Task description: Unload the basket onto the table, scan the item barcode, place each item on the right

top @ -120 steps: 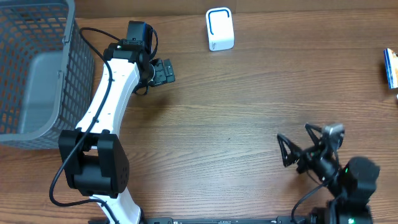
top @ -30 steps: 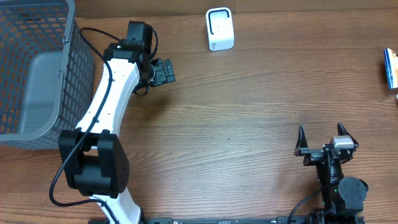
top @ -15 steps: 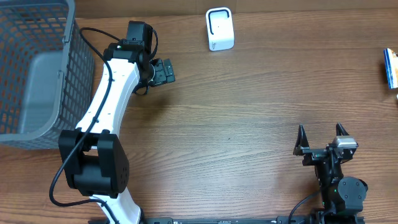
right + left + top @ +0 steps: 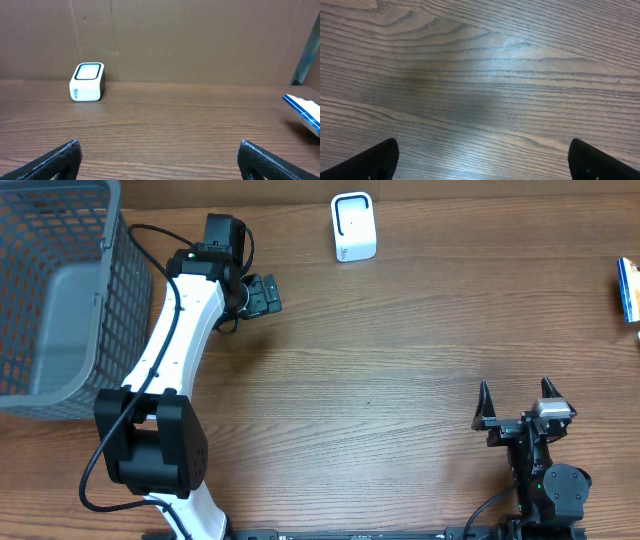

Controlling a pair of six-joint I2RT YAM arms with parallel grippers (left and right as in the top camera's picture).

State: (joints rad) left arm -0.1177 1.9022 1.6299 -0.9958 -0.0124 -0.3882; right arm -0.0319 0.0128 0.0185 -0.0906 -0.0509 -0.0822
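While nothing was held, step was approach: right fingers (image 4: 57, 156) apart at 5 o'clock over table (image 4: 380, 380); left fingers (image 4: 372, 161) apart at 11. Blue-white box (image 4: 628, 290) lay at 3 o'clock edge, barcode scanner (image 4: 353, 227) at 12. Next move likely needed right reach, grasp on box.

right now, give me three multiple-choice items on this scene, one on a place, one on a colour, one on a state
1. Where does the white scanner stand?
A) near edge, left
B) far edge, around the middle
C) right edge

2. What colour is the basket?
A) grey
B) red
C) green

3. How is the right gripper?
A) shut on the scanner
B) shut, empty
C) open and empty

Answers: B, the overhead view shows it far from the arms' bases, near the middle; A, its mesh walls are grey; C, its fingers stand wide with nothing between them.
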